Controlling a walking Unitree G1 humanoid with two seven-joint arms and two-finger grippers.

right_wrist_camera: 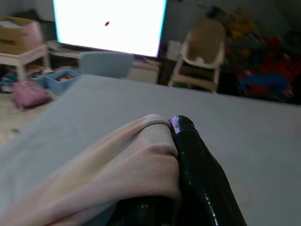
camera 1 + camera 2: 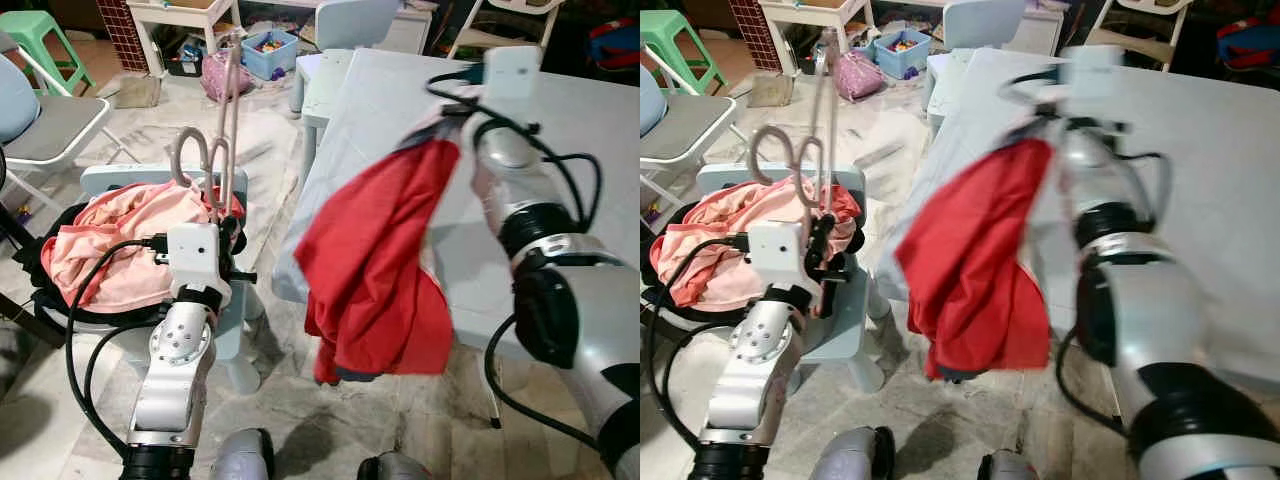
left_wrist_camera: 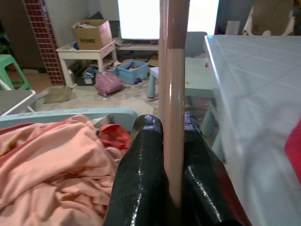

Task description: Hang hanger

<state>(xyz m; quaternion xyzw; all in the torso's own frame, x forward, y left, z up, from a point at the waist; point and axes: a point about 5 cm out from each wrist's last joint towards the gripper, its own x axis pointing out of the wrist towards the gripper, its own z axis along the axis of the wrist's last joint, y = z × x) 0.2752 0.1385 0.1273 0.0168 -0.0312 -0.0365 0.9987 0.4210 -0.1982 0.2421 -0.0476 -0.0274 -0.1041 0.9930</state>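
My left gripper (image 2: 228,228) is shut on a pale pink hanger (image 2: 212,150) and holds it upright beside the heap of clothes; the hanger's hook (image 2: 190,150) curls to the left. In the left wrist view the hanger's stem (image 3: 175,94) runs up between the black fingers (image 3: 141,174). My right gripper (image 2: 455,120) is raised over the edge of the light table (image 2: 600,140) and is shut on a red garment (image 2: 375,270) with a pale lining (image 1: 136,165), which hangs down in front of the table edge.
A small light-blue chair holds a heap of pink and black clothes (image 2: 120,245). A grey folding chair (image 2: 40,120) stands at the left. Toy bins (image 2: 268,50) and a green stool (image 2: 35,35) sit at the back.
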